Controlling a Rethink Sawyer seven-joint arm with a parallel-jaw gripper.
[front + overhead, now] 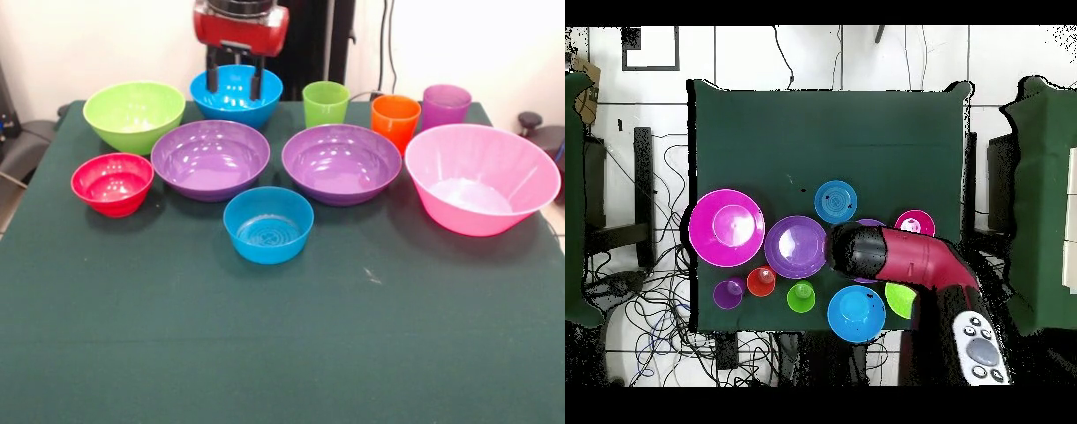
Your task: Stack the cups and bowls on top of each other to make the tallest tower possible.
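Note:
My gripper [235, 88] hangs open and empty, high at the table's far side. Its two black fingers [212, 78] show in front of the far blue bowl [237, 97]. In the overhead view my arm [905, 260] covers most of one purple bowl [870, 222]. In a row stand the lime green bowl [134, 113], green cup [326, 103], orange cup [395, 119] and purple cup [446, 106]. Nearer are the red bowl [112, 183], two purple bowls [210, 159] [342, 162], the big pink bowl [482, 177] and a small blue bowl [268, 223]. All stand upright and apart, none stacked.
The green table cloth [282, 344] stretches bare toward the near edge. Black chairs and cables stand around the table [825, 120] in the overhead view.

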